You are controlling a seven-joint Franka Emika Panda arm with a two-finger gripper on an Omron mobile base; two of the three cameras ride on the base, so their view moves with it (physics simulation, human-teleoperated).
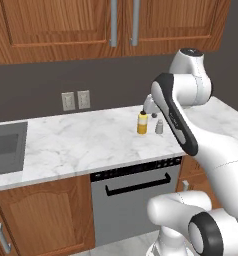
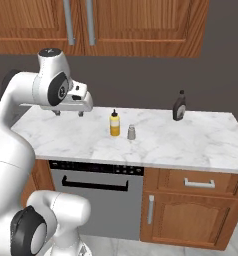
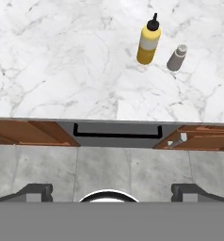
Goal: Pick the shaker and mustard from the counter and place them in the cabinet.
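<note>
we see the mustard (image 2: 114, 123) standing upright on the bench (image 2: 191, 142), roughly mid-depth: slim yellow squeeze bottle, paler band round the upper body, dark pointed nozzle cap. no label text we can read. the shaker (image 2: 131, 132) stands upright just to its right, apart, not touching: short grey cylinder with a lighter cap, shorter than the mustard. no writing legible on it either.

bench is white marble with grey veining over brown wood doors and a grey dishwasher (image 2: 96, 197) with a black bar handle. same pair shows in the left base view, mustard (image 1: 142, 122) left of shaker (image 1: 159, 126), and from the hand view mustard (image 3: 148, 41) and shaker (image 3: 177, 57) sit toward the far part of the slab.

gripper (image 2: 68, 114) hangs above the bench, left of the mustard and well apart from both items. fingers (image 3: 36, 191) spread wide, nothing between them.

cabinet (image 2: 141, 27) is on the wall above, brown wood, doors closed, long grey bar handles. dark bottle (image 2: 179, 106) stands far right by the wall. sink (image 1: 6, 147) at the left end, two wall outlets (image 1: 76, 100) behind the bench.
</note>
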